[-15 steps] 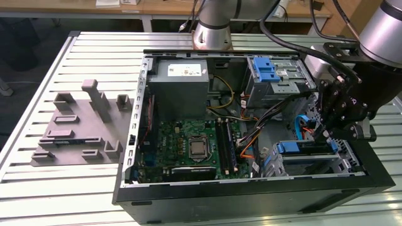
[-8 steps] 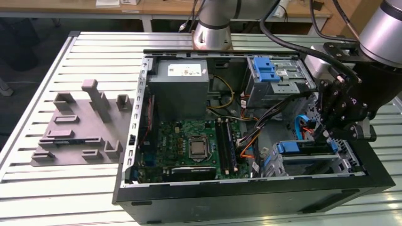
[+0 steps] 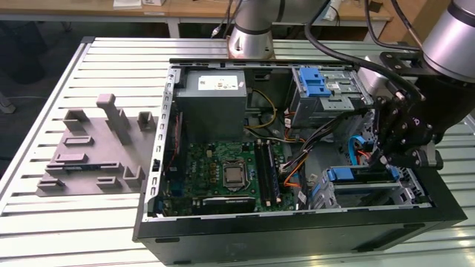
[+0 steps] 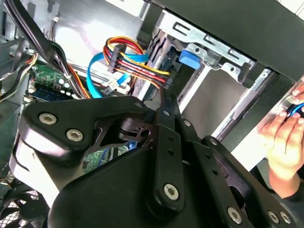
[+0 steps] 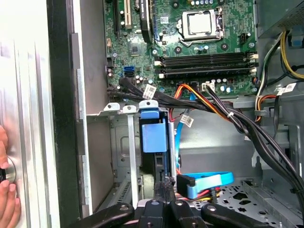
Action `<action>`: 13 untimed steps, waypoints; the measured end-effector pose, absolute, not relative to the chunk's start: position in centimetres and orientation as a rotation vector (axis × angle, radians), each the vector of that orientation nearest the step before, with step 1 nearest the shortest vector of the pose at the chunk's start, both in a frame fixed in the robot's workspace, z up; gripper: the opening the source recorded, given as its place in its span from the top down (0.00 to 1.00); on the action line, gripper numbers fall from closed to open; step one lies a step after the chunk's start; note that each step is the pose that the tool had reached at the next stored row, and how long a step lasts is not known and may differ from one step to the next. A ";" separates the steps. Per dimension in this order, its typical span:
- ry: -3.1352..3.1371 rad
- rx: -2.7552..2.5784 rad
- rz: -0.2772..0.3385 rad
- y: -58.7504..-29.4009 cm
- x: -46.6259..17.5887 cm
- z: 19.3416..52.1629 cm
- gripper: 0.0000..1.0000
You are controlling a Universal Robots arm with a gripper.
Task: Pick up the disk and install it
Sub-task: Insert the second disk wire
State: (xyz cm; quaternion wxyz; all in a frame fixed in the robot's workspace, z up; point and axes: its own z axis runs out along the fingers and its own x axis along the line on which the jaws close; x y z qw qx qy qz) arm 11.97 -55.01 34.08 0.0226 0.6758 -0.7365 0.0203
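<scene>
The disk [image 3: 362, 174] stands on edge in the silver drive cage [image 3: 371, 193] at the near corner of the open computer case, on the exterior view's right. Its blue carrier frame [image 5: 154, 134] shows between the cage rails, and a blue tab [image 4: 189, 59] shows at the cage mouth. My gripper [image 3: 386, 162] hangs right over that bay. Its black fingers are drawn together into one narrow tip [image 4: 164, 99] that meets the disk's cable end [image 5: 164, 183]. I cannot tell whether anything is pinched between them.
Red, yellow and blue cables [image 4: 128, 59] run close beside the disk. The motherboard [image 3: 222, 167], grey power supply [image 3: 215, 94] and a second cage with a blue latch [image 3: 319, 83] fill the case. A person's hand [image 4: 285, 137] rests outside the case wall. A grey fixture [image 3: 97, 150] lies on the slatted table.
</scene>
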 end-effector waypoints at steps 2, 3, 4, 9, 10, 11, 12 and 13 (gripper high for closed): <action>-2.281 2.093 0.063 -55.0 12.0 34.1 0.89; -2.281 2.093 0.063 -55.0 11.9 34.2 0.89; -2.281 2.093 0.063 -55.0 11.9 34.3 0.89; -2.282 2.093 0.062 -55.0 11.8 34.8 0.89; -2.281 2.093 0.063 -55.0 11.7 34.8 0.89; -2.280 2.094 0.063 -55.0 11.6 34.8 0.89; -2.278 2.096 0.063 -55.0 11.4 34.8 0.89; -2.275 2.100 0.063 -55.0 11.2 34.8 0.89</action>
